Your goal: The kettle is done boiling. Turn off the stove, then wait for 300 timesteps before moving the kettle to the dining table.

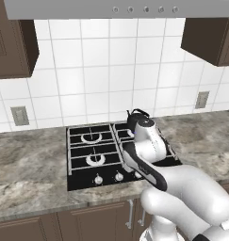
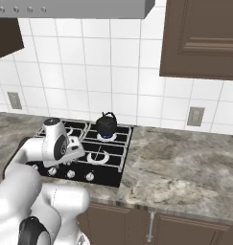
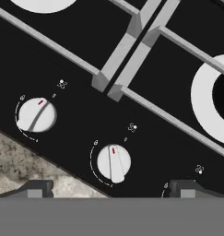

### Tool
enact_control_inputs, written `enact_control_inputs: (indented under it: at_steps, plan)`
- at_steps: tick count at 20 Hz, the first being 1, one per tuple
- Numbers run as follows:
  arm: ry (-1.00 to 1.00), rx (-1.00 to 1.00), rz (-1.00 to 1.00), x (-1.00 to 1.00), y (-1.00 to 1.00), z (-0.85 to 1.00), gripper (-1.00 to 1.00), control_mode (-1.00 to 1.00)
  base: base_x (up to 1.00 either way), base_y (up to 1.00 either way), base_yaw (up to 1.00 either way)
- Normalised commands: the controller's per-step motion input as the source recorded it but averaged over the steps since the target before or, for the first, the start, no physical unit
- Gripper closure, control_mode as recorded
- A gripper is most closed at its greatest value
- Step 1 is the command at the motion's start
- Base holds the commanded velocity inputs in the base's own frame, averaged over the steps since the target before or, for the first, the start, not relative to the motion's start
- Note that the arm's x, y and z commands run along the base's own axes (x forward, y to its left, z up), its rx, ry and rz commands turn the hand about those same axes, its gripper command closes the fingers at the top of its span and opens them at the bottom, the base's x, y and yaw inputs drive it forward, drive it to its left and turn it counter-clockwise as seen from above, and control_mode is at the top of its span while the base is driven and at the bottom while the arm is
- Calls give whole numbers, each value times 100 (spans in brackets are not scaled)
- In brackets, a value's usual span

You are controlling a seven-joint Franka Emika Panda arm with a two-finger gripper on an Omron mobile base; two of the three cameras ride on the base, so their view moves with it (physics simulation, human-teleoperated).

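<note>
**Gripper hangs over the knob row, kettle waits on the back burner**

Gripper hovers just above the front edge of the stove, its two dark tips spread wide and holding nothing; in the hand view one tip sits at 7 o'clock and the other at 5 o'clock. Between and just beyond them is a silver knob, its ridge running roughly 12 to 6 with a red mark at the 12 end. A second knob lies at 10 o'clock from it, ridge slanted toward 1 o'clock.

Beyond the knobs, grates and silver burner rings lead to the kettle, upright on the rear right burner with a faint blue glow beneath it, so the burner looks lit. Its thin arched handle crosses over the lid; which way the spout points I cannot tell.

Likely rigid, smooth and weighty with water, the kettle should be taken by the top of the handle arch, gripper closing across it. Tiled wall and brown cabinets stand behind
</note>
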Motion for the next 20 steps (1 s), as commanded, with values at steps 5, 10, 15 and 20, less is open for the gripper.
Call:
enact_control_inputs:
  at_steps: [5, 10, 15, 20]
  plan:
    - [0, 0, 0, -26, -15, -33, -100, -100, 0, 0, 0]
    - [0, 0, 0, -21, -22, -26, -100, -100, 0, 0, 0]
    - [0, 0, 0, -3, -7, -35, -100, -100, 0, 0, 0]
    - [0, 0, 0, 2, 0, -45, -100, -100, 0, 0, 0]
